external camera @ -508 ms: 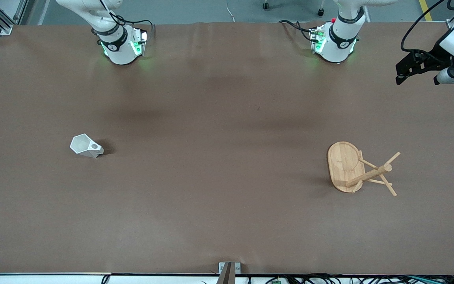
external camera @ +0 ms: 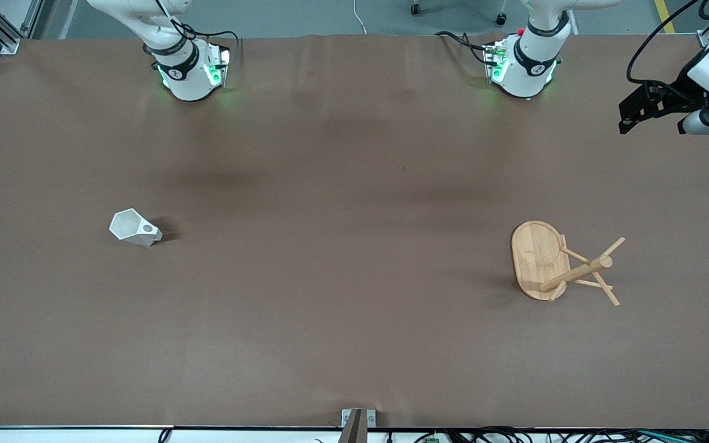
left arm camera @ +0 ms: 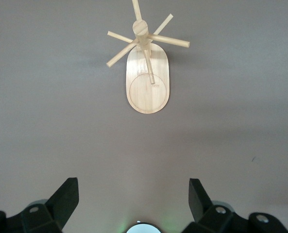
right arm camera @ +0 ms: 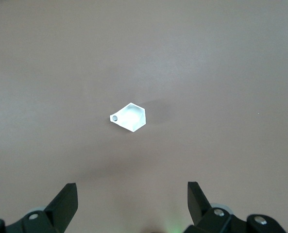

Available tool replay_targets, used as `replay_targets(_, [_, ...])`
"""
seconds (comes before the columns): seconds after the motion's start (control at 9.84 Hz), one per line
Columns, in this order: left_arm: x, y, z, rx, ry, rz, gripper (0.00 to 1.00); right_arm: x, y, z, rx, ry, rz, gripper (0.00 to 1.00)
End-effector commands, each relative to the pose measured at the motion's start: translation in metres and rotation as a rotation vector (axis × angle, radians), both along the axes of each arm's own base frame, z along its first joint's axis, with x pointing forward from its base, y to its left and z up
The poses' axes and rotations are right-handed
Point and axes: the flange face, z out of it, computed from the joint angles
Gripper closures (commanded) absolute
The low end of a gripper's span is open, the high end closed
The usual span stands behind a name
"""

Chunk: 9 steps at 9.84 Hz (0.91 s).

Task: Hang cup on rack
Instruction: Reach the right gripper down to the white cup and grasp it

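While both arms wait high, nothing is held. Cup (external camera: 135,227) on table (external camera: 342,277) toward right arm's end, mouth up, tab handle with hole. Right gripper (right arm camera: 132,201) above cup, fingers spread wide, empty. Rack (external camera: 560,264) upright toward left arm's end, well apart from cup. Left gripper (left arm camera: 134,196) above table near rack, fingers spread, empty. Risk: faceted cup may slip or tip under off-centre pinch; thin pegs may miss small hole, nudging rack.

Lab: paper-covered table (external camera: 354,344), bolted arms
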Motion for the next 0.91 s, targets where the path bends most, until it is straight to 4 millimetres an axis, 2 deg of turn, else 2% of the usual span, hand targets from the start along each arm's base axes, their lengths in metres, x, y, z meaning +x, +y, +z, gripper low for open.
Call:
replay_targets(0.0, [0.003, 0.001, -0.017, -0.018, 0.035, -0.001, 0.00, 0.005, -0.001, -0.014, -0.005, 0.032, 0.022, 0.00])
replay_targets(0.1, [0.003, -0.001, -0.016, -0.021, 0.032, -0.004, 0.00, 0.007, -0.004, -0.034, 0.003, 0.068, 0.063, 0.00])
replay_targets(0.41, [0.005, -0.003, -0.019, -0.048, 0.041, -0.001, 0.00, 0.030, -0.020, -0.122, 0.017, 0.134, 0.060, 0.00])
replay_targets(0.71, [0.005, -0.006, -0.018, -0.055, 0.036, 0.017, 0.00, 0.059, -0.022, -0.216, 0.001, 0.100, 0.091, 0.00])
replay_targets(0.81, [0.006, -0.006, -0.019, -0.056, 0.034, 0.020, 0.00, 0.062, -0.020, -0.245, -0.003, 0.090, 0.117, 0.00])
